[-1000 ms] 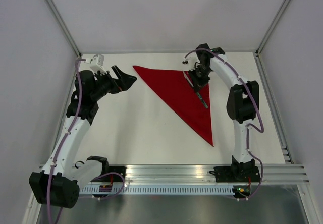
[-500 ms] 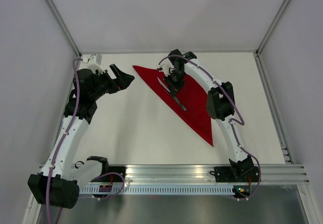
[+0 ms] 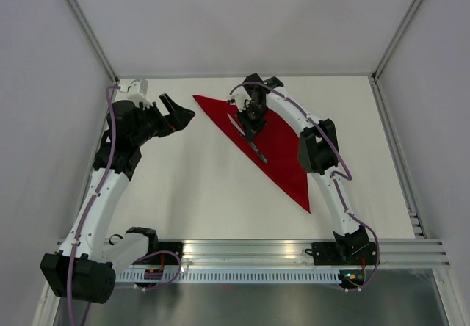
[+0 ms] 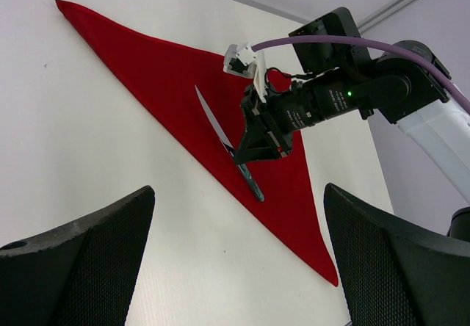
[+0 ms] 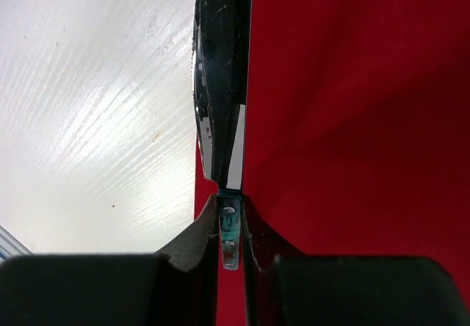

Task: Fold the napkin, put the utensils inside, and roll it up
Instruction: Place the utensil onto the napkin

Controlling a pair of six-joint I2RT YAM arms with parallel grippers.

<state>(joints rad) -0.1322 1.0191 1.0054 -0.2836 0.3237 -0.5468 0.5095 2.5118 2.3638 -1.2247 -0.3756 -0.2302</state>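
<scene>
The red napkin (image 3: pixel 285 166) lies folded into a triangle on the white table; it also shows in the left wrist view (image 4: pixel 154 58) and the right wrist view (image 5: pixel 360 120). My right gripper (image 3: pixel 252 133) is shut on the knife (image 3: pixel 236 123), gripping its teal handle (image 5: pixel 229 227). It holds the knife low over the napkin, along the long folded edge. The silver blade (image 4: pixel 209 117) points toward the far left corner. I cannot tell whether the knife touches the cloth. My left gripper (image 3: pixel 182 113) is open and empty, hovering left of the napkin's far corner.
The table's (image 3: pixel 205 194) frame posts rise at the back corners. An aluminium rail (image 3: pixel 294 252) runs along the near edge. My right arm (image 3: pixel 312 146) arches over the napkin's right part.
My right gripper has carried the knife from the napkin's right side leftward to its long folded edge. The left arm has barely shifted.
</scene>
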